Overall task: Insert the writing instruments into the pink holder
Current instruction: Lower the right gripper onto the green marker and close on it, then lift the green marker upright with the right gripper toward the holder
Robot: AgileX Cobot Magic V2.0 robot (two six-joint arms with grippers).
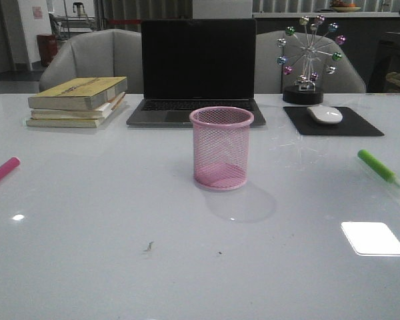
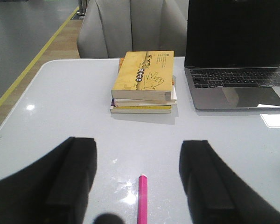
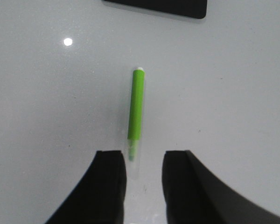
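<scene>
We see a glossy white table [image 1: 120, 267] with the pink holder [image 1: 221, 148] upright mid-table, the pink pen [image 1: 1, 173] at its left edge and the green pen [image 1: 377, 167] near its right. The left claw [image 2: 139, 179] gapes wide around the pink pen; the right claw [image 3: 143, 186], narrower yet open, straddles what seems the green pen's clear end.

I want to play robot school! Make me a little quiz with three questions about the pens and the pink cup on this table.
1. True or false: the pink holder already has a pen inside.
2. Which pen lies on the robot's right side of the table? A) green pen B) pink pen C) neither
3. Fill in: the left gripper is above the ____ pen, fingers spread apart.

Key: 1 false, the holder is empty. 2 A; the right gripper sits open over it. 3 pink.
</scene>
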